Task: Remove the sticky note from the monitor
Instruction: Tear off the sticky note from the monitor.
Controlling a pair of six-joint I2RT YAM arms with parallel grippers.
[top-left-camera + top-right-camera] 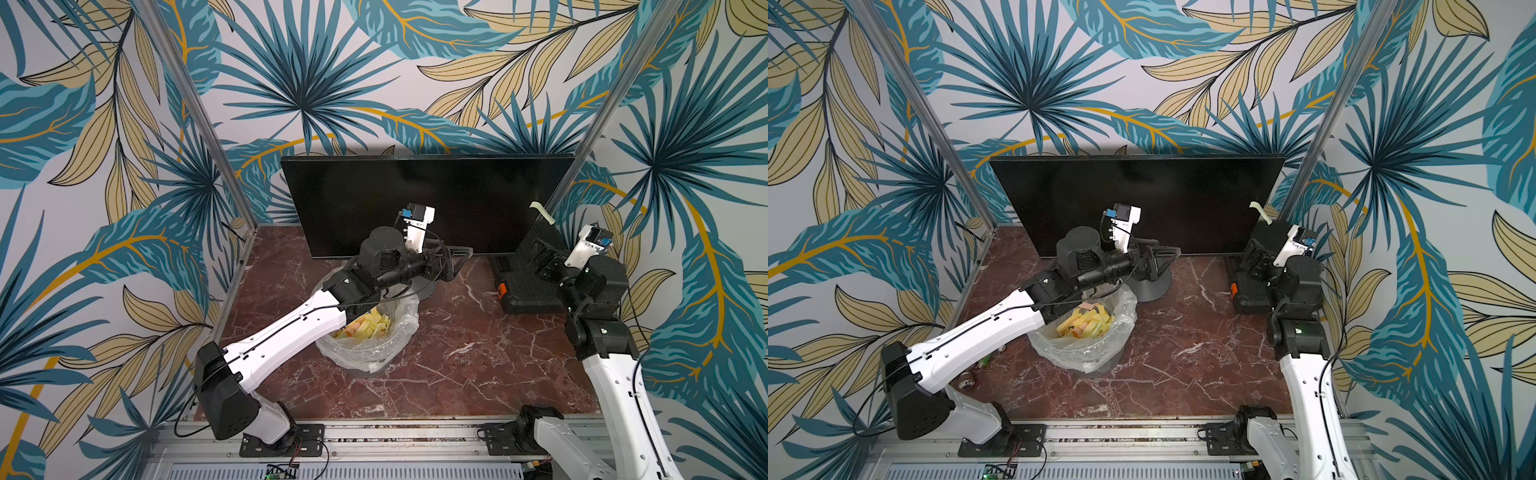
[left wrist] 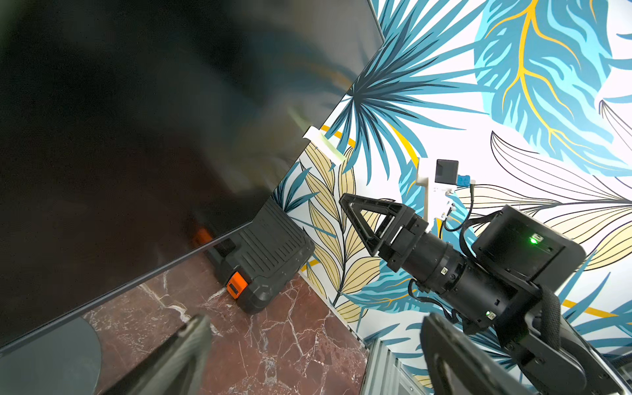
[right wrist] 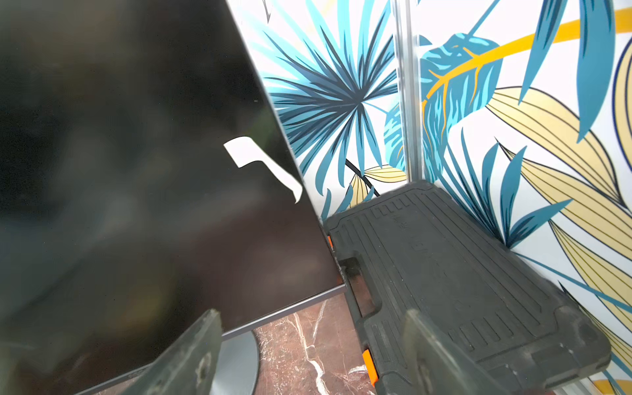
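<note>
Right gripper [image 3: 311, 313]: jaws wide apart, nothing held, poised over ribbed tool case [image 3: 461, 273]. In a top view, sticky note [image 1: 542, 212] at gripper's 12 o'clock, stuck at 3 o'clock edge of monitor [image 1: 415, 199], part curling off glass.

Step, as judged: rise, straddle loose curl, pinch paper only, peel along glass, no shove on panel.

Left gripper [image 1: 455, 262]: fully spread, empty, beside lined bin [image 1: 374, 361].

Count:
- note on screen 1
- monitor 1
- case 1
- bin 1
- discarded notes in bin: too many to count

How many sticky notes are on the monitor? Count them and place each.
1. The sticky note clings to the monitor at its right edge, curling away, above the black case. The left arm covers part of the lower screen, so another may be hidden.
</note>
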